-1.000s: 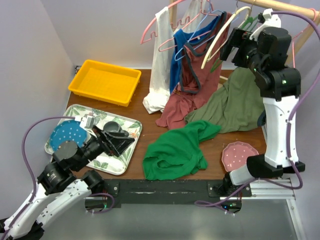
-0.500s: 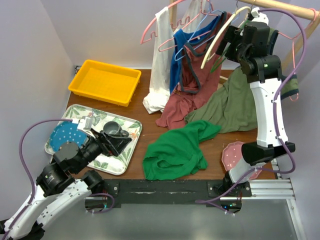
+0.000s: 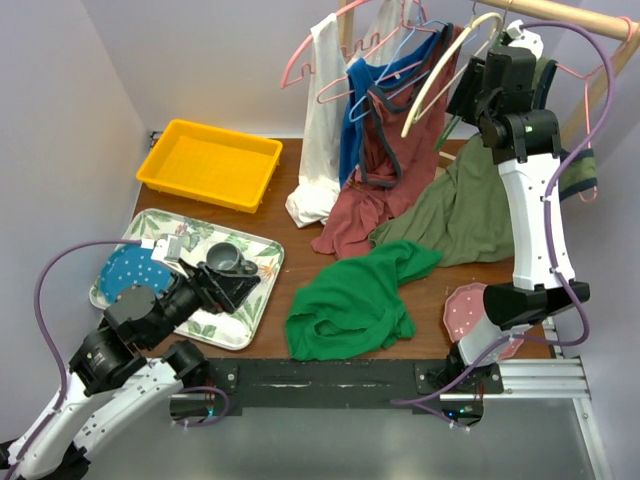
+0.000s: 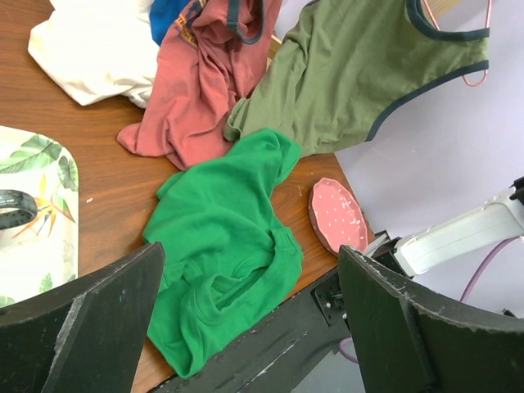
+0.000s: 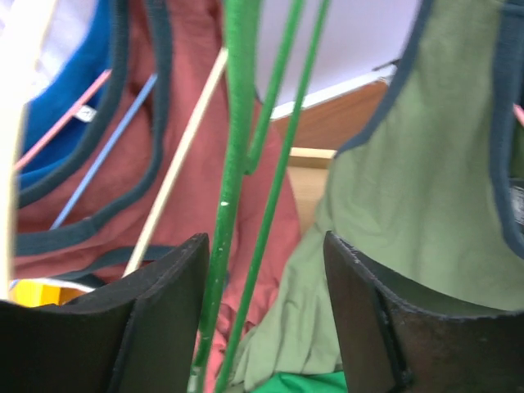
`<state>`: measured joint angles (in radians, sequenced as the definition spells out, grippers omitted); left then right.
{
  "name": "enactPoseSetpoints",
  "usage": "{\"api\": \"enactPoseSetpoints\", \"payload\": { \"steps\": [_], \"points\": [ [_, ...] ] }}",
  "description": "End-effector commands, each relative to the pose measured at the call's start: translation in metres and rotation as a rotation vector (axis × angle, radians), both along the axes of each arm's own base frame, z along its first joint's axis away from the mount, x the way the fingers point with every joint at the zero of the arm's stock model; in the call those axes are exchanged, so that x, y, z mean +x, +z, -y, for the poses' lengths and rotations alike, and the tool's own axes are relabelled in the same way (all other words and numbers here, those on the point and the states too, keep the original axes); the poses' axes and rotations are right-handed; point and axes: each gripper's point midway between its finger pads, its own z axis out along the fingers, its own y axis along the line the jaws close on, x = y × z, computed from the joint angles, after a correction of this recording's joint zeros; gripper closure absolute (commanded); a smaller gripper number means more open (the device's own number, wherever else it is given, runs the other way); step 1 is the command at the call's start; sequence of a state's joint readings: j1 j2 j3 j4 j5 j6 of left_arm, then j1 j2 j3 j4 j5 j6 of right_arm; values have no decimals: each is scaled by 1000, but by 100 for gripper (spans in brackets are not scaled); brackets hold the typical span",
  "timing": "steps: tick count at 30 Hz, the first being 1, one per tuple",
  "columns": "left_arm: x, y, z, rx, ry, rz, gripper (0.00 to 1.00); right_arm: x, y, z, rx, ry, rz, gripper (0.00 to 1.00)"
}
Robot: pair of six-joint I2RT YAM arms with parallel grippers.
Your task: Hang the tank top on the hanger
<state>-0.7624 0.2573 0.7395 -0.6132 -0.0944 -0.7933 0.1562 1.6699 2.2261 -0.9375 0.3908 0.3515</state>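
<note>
The bright green tank top [image 3: 350,300] lies crumpled on the wooden table near the front edge; it also shows in the left wrist view [image 4: 221,246]. The thin dark-green hanger [image 5: 233,164] hangs at the rack, and its wires run between the jaws of my right gripper [image 5: 264,246]. That gripper [image 3: 465,92] is raised at the rack and partly open, its jaws on either side of the wires and closing on them. My left gripper [image 3: 235,285] is open and empty over the floral tray, left of the tank top; it also shows in the left wrist view [image 4: 250,254].
An olive top with navy trim [image 3: 470,200], a rust-red top [image 3: 370,190] and a white garment [image 3: 320,150] hang from the rack onto the table. A cream hanger [image 3: 440,80] and pink hangers [image 3: 320,50] hang beside my right gripper. There are also a yellow bin [image 3: 210,162], a floral tray [image 3: 225,325], a blue plate [image 3: 130,268] and a pink plate [image 3: 478,310].
My right arm has swung left and slightly down, bringing its gripper to the hangers at the rack. The left arm and the tank top have hardly moved.
</note>
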Motion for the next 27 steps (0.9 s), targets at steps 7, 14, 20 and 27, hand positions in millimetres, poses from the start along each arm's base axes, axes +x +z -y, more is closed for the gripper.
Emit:
{"api": "enactPoseSetpoints", "payload": {
  "steps": [7,14,20,27],
  "points": [
    [-6,23,-9,-74,20,36,8,-15,14,27,44,-81,49,69],
    [-10,25,-13,-99,26,38,8,-16,32,30,30,-78,97,95],
    [-12,22,-14,-108,23,25,8,-22,65,32,17,-72,184,100],
    [-15,32,-15,-128,19,41,9,-45,106,32,-3,-43,293,100]
  ]
}}
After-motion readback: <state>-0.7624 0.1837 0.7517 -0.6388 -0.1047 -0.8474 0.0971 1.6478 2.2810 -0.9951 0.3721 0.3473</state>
